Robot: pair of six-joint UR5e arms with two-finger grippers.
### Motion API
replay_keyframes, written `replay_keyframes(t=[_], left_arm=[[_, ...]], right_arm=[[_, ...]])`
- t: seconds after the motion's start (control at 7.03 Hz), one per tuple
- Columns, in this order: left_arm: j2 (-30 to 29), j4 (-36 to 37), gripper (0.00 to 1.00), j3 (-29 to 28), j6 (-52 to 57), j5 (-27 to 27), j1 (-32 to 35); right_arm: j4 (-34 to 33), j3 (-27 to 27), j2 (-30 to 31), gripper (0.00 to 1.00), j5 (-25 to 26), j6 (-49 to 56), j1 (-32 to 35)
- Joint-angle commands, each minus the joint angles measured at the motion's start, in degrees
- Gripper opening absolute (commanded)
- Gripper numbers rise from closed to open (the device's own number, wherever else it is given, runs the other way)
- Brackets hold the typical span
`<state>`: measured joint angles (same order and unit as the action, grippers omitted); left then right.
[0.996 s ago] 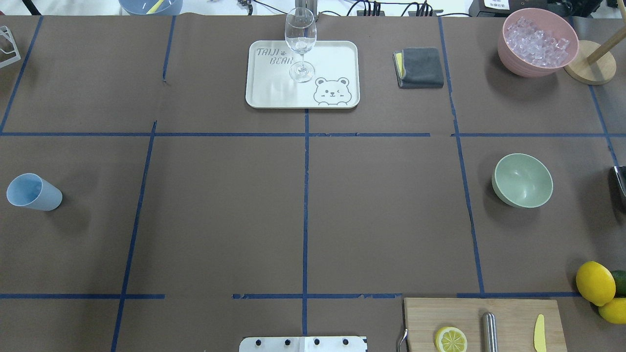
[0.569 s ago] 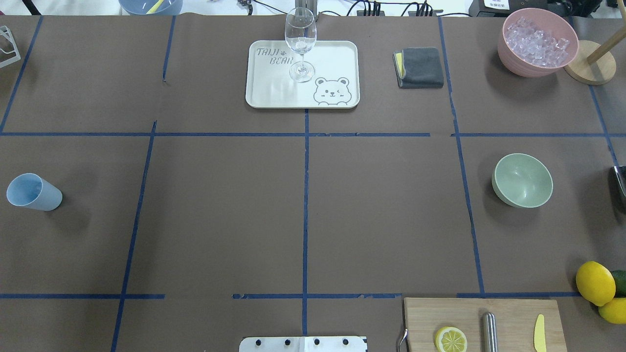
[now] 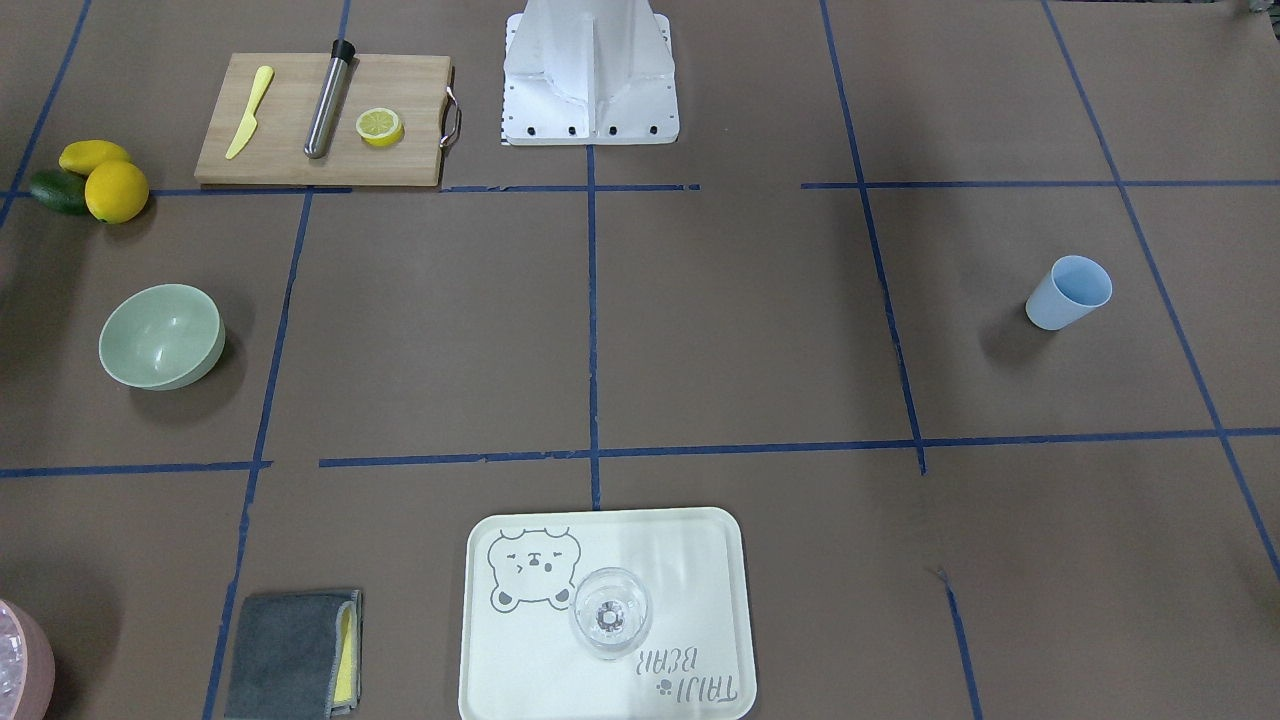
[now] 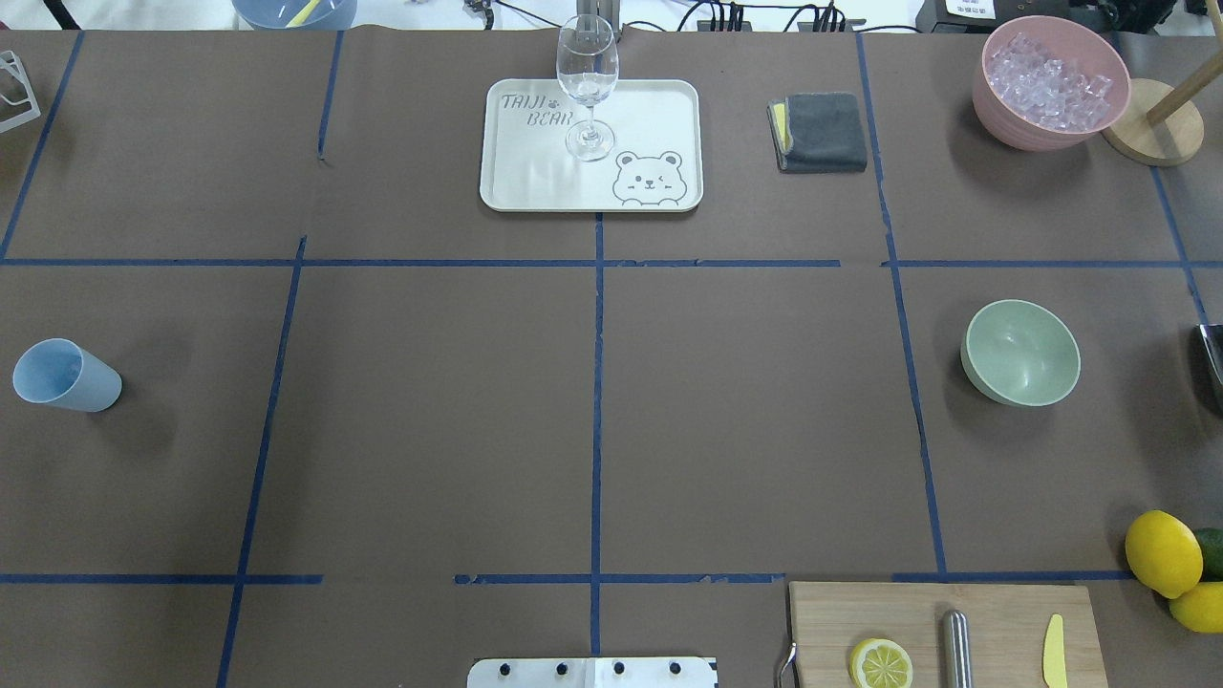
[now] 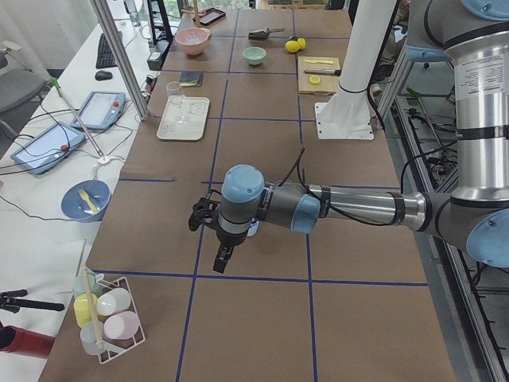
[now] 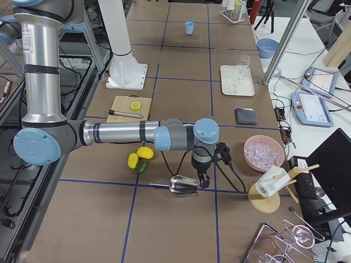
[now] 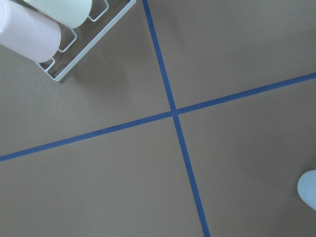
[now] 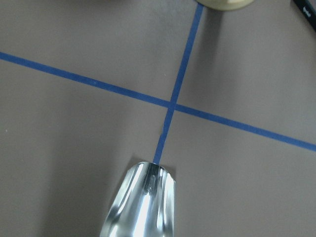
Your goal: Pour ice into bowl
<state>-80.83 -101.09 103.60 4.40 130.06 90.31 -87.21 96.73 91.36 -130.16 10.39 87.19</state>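
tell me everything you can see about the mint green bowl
The bowl is round, pale mint-green, smooth and plain, with a matte, plastic-like look. It stands upright with its mouth up and is empty: its inside is bare. It rests on the brown paper-covered table on the robot's right side, and nothing else touches it. The pink container holding the ice stands apart, farther from the robot. The lemons lie nearer the robot.
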Motion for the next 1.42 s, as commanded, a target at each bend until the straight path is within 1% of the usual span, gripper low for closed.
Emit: replay_keyframes(t=[0.0,0.28,0.43,0.57,0.71,0.85,1.0,1.14,1.28], left_arm=[[-0.03,-1.03,1.00,0.02,0.00,-0.07,0.04],[-0.03,-3.40,1.00,-0.15,0.00,0.02,0.04],[-0.03,-3.41,1.00,0.02,0.00,0.11,0.04],[-0.03,-3.41,1.00,0.11,0.00,0.11,0.04],[-0.03,-3.41,1.00,0.11,0.00,0.20,0.04],[-0.03,-3.58,1.00,0.02,0.00,0.11,0.04],[0.14,-4.54,1.00,-0.07,0.00,0.11,0.13],[0.32,-4.72,1.00,0.02,0.08,0.20,0.13],[0.32,-4.99,1.00,-0.07,0.09,0.11,0.13]], right_arm=[[7.30,1.62,-1.61,1.00,0.16,-1.86,-9.16],[10.20,6.43,-1.19,1.00,0.16,-21.88,-19.02],[15.87,6.02,0.38,0.99,1.47,-29.04,-23.25],[21.84,5.24,2.05,0.98,4.09,-35.46,-26.08],[27.73,2.70,2.93,0.97,4.29,-40.40,-28.54],[33.88,-1.85,3.03,0.97,4.21,-41.49,-29.53],[37.42,-3.46,3.03,0.96,4.38,-45.16,-31.45],[37.72,-3.56,2.94,0.79,4.38,-46.07,-32.34],[37.64,-3.47,2.94,0.16,4.12,-45.47,-32.35]])
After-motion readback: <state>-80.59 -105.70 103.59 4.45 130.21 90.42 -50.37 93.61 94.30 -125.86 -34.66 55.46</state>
